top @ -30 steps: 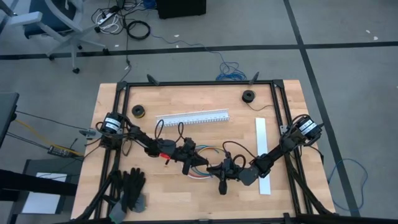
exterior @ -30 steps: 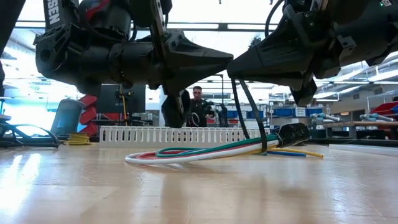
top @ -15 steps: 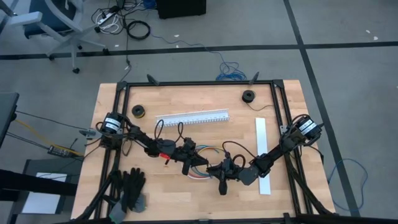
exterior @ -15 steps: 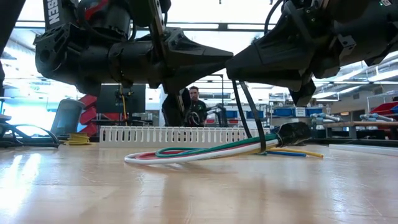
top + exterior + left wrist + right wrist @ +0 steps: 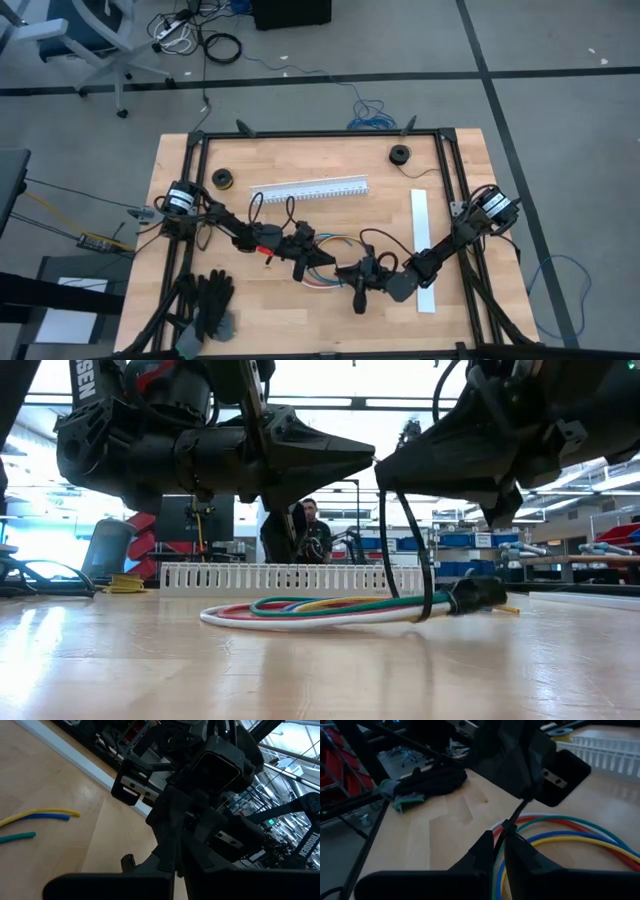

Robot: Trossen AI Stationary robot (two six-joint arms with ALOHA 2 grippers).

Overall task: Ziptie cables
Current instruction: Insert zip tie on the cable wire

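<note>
From above, the cables [image 5: 325,262] lie looped mid-table between the left gripper [image 5: 325,256] and right gripper [image 5: 347,272]. At table height, a thin black tie [image 5: 405,550] rings them. The right wrist shows jaws pinched on it; the left gripper's are closed, contents unclear. The cables look light and floppy: grip the bunch.

You see the cables [image 5: 330,606], thin red, green, blue, yellow and white wires, lying flat in a looped bundle on the bench, in front of the white slotted channel [image 5: 290,576]. Loose, separate wire tips end the bundle.
</note>
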